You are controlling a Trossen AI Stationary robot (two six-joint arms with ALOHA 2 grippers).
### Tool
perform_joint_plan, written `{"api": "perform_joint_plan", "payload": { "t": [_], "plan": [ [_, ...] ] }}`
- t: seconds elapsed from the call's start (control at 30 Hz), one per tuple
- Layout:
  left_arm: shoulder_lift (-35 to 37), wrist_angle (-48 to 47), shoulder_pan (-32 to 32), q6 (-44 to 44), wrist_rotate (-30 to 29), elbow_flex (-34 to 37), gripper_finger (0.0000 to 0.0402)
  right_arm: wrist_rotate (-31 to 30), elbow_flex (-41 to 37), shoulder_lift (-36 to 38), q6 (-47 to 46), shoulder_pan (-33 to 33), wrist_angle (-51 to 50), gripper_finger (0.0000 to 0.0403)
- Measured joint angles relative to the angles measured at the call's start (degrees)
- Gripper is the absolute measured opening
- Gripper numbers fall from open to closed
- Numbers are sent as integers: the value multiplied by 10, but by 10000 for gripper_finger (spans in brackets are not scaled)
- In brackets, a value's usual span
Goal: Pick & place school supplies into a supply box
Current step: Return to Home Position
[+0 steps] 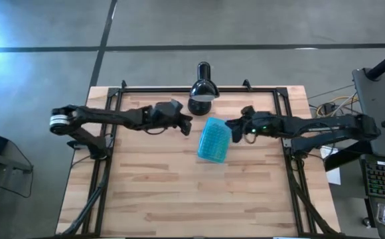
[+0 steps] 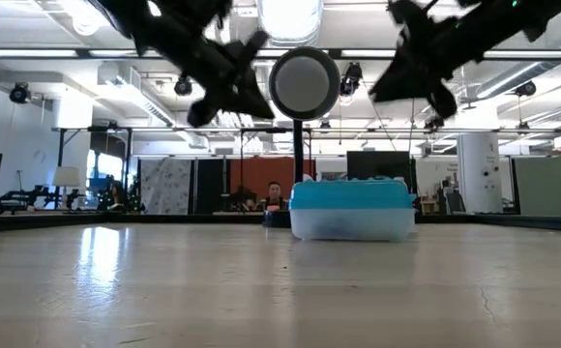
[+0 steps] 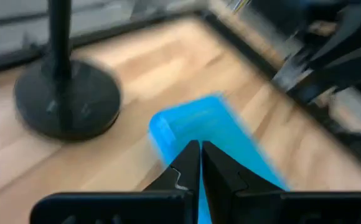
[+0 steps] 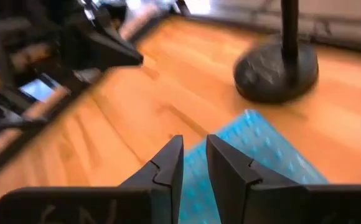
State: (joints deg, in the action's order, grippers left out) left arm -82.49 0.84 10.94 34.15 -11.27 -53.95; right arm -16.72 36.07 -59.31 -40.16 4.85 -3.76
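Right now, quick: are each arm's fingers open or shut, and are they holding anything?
Left gripper: fingers shut, holding nothing.
Right gripper: fingers slightly open, holding nothing.

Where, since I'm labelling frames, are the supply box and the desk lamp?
supply box (image 1: 214, 140): high view, middle of its blue lid.
desk lamp (image 1: 202, 87): high view, top of its black shade.

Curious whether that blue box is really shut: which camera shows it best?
The low view: the supply box sits side-on, its turquoise lid flat on the clear tray. The high view shows only the lid from above, between the left gripper and right gripper. Each wrist view shows only part of the lid past its fingers.
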Motion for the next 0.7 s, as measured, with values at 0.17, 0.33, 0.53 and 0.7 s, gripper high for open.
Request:
{"api": "perform_joint_plan", "payload": {
  "t": [0.17, 0.33, 0.53, 0.7],
  "plan": [
    [70, -36, -10, -12, -1, 0, 0, -36, 1, 92, 31, -18, -95, 63],
    [120, -96, -19, 11, -3, 11, 0, -92, 1, 174, 42, -43, -196, 63],
    [160, -157, -18, 19, -5, 20, 0, -90, 1, 235, 96, -45, -321, 63],
    [182, -157, -22, 82, 6, 28, 0, -98, 1, 264, 11, -46, -348, 63]
  ]
}}
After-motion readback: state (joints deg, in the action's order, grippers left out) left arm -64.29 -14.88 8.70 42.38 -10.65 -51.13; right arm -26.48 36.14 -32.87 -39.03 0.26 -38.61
